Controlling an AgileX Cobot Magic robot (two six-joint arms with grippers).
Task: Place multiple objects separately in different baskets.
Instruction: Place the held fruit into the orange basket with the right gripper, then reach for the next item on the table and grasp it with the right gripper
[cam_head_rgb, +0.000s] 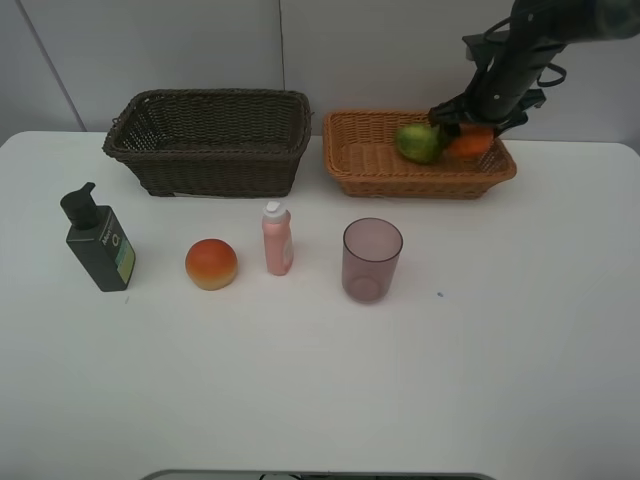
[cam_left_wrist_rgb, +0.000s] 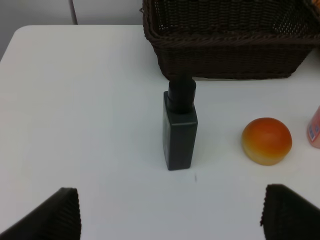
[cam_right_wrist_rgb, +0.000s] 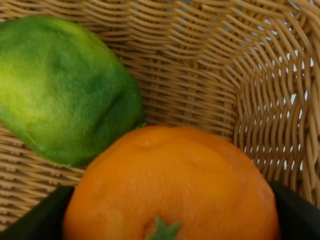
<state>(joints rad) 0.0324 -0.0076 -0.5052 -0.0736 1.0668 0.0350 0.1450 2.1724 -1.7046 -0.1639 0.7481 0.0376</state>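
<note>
Baskets stand side by side at the back of the white desk (cam_head_rgb: 300, 390) in the high view: the dark brown basket (cam_head_rgb: 210, 165) on the left, the tan basket (cam_head_rgb: 420, 182) on the right. The right arm (cam_head_rgb: 520, 55) slants down from the upper right corner into the far right end of the tan basket, where the right end effector (cam_head_rgb: 470, 132) is at the orange (cam_head_rgb: 474, 143), with the green fruit (cam_head_rgb: 420, 142) just beside it. In front stand, from left to right, the dark green pump bottle (cam_head_rgb: 100, 245), the peach-like fruit (cam_head_rgb: 211, 264), the pink bottle (cam_head_rgb: 277, 240) and the purple cup (cam_head_rgb: 372, 260), all upright and apart.

From the left wrist, the left end effector (cam_left_wrist_rgb: 170, 200) hangs over bare desk with its fingers (cam_left_wrist_rgb: 50, 215) spread wide and nothing between them. The pump bottle (cam_left_wrist_rgb: 180, 130) stands ahead of it, and the peach-like fruit (cam_left_wrist_rgb: 267, 141) lies to one side, near the brown basket (cam_left_wrist_rgb: 225, 55).

From the right wrist, the orange (cam_right_wrist_rgb: 170, 185) sits between the two dark fingers (cam_right_wrist_rgb: 295, 210) of the right end effector (cam_right_wrist_rgb: 165, 220), which press on either side and hold it. The green fruit (cam_right_wrist_rgb: 60, 90) touches the orange inside the tan basket (cam_right_wrist_rgb: 200, 65).
</note>
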